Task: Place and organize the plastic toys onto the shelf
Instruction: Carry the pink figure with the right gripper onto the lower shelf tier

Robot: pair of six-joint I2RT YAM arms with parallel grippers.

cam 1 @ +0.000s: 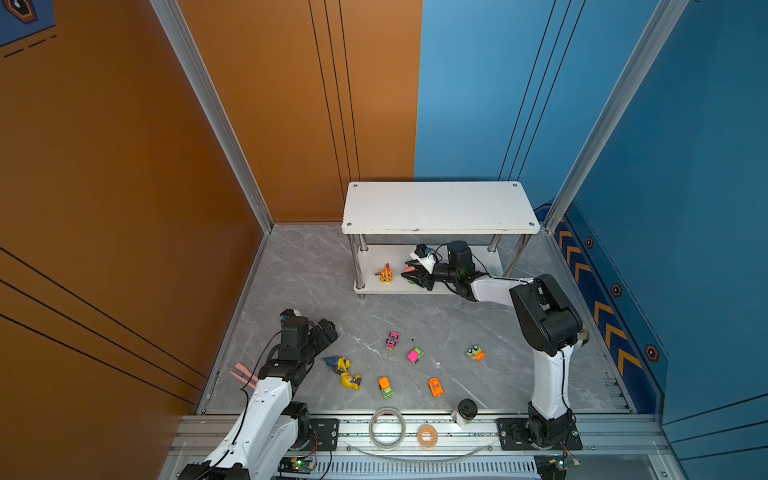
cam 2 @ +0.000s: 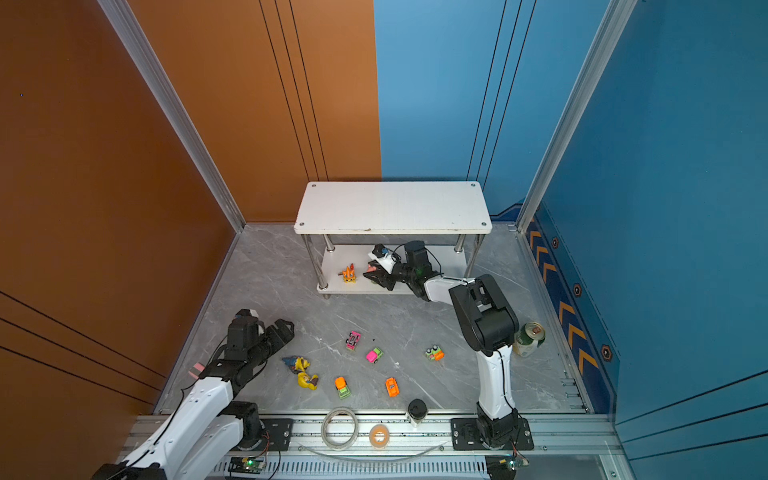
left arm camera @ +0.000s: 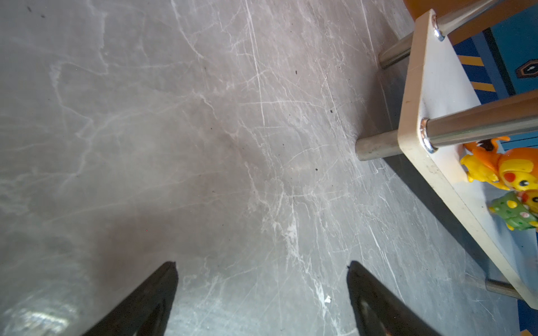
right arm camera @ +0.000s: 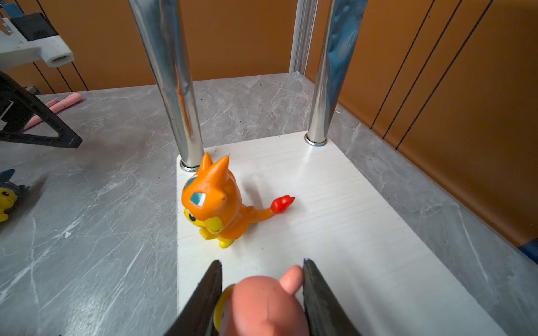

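The pink figurine (right arm camera: 262, 305) is clamped between the right gripper's (right arm camera: 262, 263) jaws over the lower board (right arm camera: 334, 203) of the shelf (cam 1: 436, 208). It is just right of the orange figurine (right arm camera: 212, 200), which stands by the near-left chrome post (right arm camera: 174, 87). The top board (cam 2: 390, 205) overhangs the gripper.

Nearer, on the grey marble tabletop (cam 1: 316, 299), lie five cars (cam 1: 415, 355). To their left are the yellow figurine (cam 1: 350, 380) and, just beside it, the blue-grey figurine (cam 1: 337, 363).

The left gripper (left arm camera: 262, 263) hovers close by, jaws spread wide, holding nothing.

An orange wall (cam 1: 124, 166) stands left and a blue wall (cam 1: 665, 166) right. Tape rolls (cam 1: 387, 428) lie on the near rail, and a green can (cam 2: 528, 338) stands right of the right arm.

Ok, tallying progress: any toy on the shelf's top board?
No, the top board is bare white; the orange figurine stands on the lower board.
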